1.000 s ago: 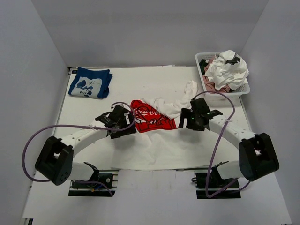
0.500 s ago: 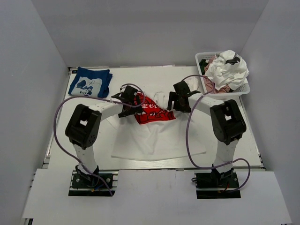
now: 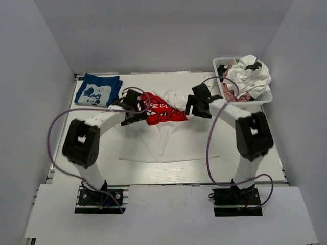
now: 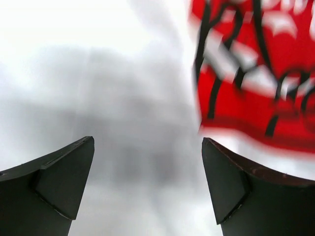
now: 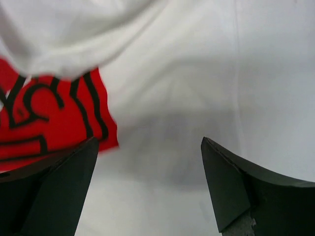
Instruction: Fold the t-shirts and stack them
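The large white t-shirt [image 3: 166, 140] with the red logo [image 3: 161, 111] lies spread on the table, rumpled at its far end. My left gripper [image 3: 136, 107] is at the logo's left edge and my right gripper [image 3: 196, 105] is just right of it. Both are open over the cloth with nothing between the jaws. The left wrist view shows white cloth [image 4: 123, 98], the logo [image 4: 256, 69] at upper right and the gripper [image 4: 147, 184]. The right wrist view shows the logo [image 5: 44, 123] at left, white cloth [image 5: 187, 98] and the gripper [image 5: 147, 187]. A folded blue t-shirt [image 3: 97, 90] lies far left.
A white mesh basket [image 3: 265, 97] at the far right holds a crumpled white tee [image 3: 249, 75] and a dusty-pink one [image 3: 236, 92]. Purple cables loop from both arms. White walls enclose the table on three sides.
Both arms have stretched from the table's middle toward the far side. The white shirt has shifted that way with them, its near hem now farther from the bases.
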Robot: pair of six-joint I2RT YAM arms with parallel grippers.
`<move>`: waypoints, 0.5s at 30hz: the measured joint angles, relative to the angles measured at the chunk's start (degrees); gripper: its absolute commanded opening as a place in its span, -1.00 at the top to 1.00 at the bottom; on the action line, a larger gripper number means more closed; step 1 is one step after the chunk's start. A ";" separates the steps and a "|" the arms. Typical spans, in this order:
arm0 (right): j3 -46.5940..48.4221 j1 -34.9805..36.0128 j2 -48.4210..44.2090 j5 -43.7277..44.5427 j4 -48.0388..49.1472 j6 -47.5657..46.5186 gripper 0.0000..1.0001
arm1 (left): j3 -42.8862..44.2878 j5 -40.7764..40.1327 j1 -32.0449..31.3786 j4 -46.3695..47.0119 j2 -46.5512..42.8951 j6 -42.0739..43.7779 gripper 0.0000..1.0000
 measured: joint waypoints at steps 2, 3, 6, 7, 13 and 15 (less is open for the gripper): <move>-7.52 0.00 -8.11 -0.35 0.59 0.72 -0.81 | -5.57 -0.22 -0.37 -2.51 -7.93 -2.21 -1.00; -11.89 0.00 -13.16 -0.44 0.48 1.40 -0.81 | -9.22 -0.35 -0.59 -3.43 -13.00 -4.11 -1.00; -22.43 -0.09 -24.79 -0.48 1.01 4.70 -0.81 | -19.15 -0.28 -0.59 -5.97 -26.18 -8.72 -1.00; -26.14 -0.13 -27.91 -0.35 1.05 5.97 -0.81 | -22.53 0.09 -0.59 -6.49 -29.97 -10.29 -1.00; -42.56 -0.20 -35.54 -0.24 -1.11 10.73 -0.81 | -37.31 1.70 -0.52 -11.87 -40.02 -17.81 -1.00; -45.00 -0.20 -39.45 -1.01 0.00 12.00 -0.81 | -40.52 2.25 -0.31 -12.39 -41.24 -19.26 -1.00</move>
